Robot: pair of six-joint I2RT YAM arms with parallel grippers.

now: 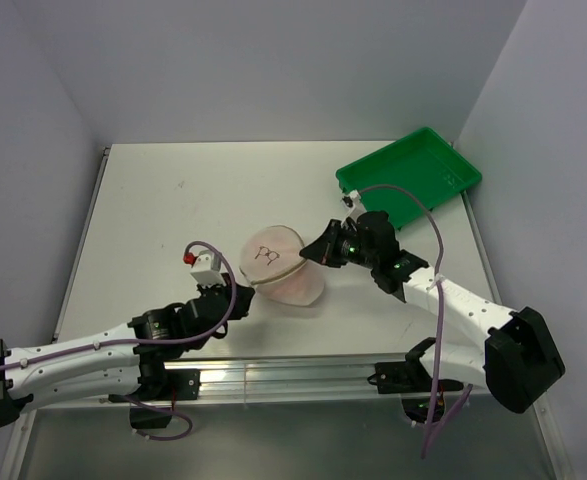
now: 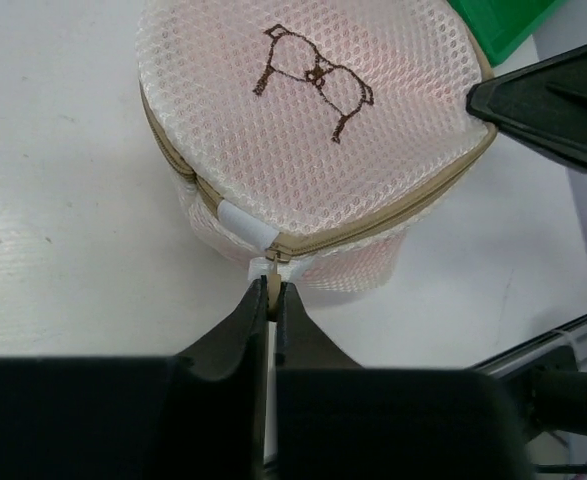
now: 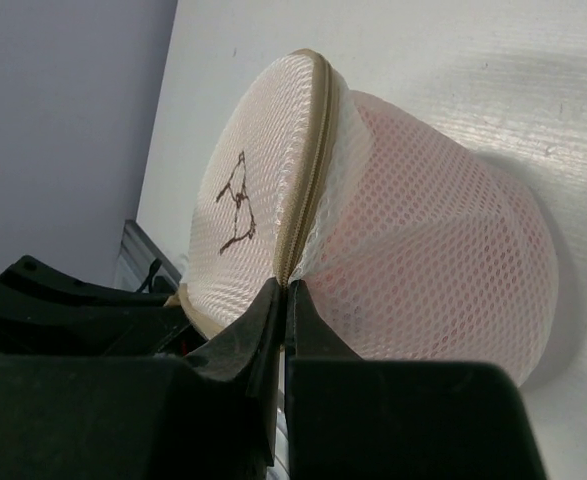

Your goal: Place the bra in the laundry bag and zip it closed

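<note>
The laundry bag (image 1: 279,262) is a round cream mesh pouch with a brown mark on its top face, lying mid-table. The pink bra (image 3: 443,240) shows through the mesh inside it. The tan zip runs round the rim and looks closed along the side facing me in the left wrist view (image 2: 373,225). My left gripper (image 2: 273,292) is shut on the zip pull (image 2: 272,283) at the bag's near-left rim. My right gripper (image 3: 285,287) is shut on the bag's zip seam (image 3: 303,210) at its right rim, and it shows in the top view (image 1: 318,253).
A green tray (image 1: 410,176) stands at the back right, close behind my right arm. A grey rail (image 1: 293,378) runs along the table's near edge. Walls enclose the table on the left, back and right.
</note>
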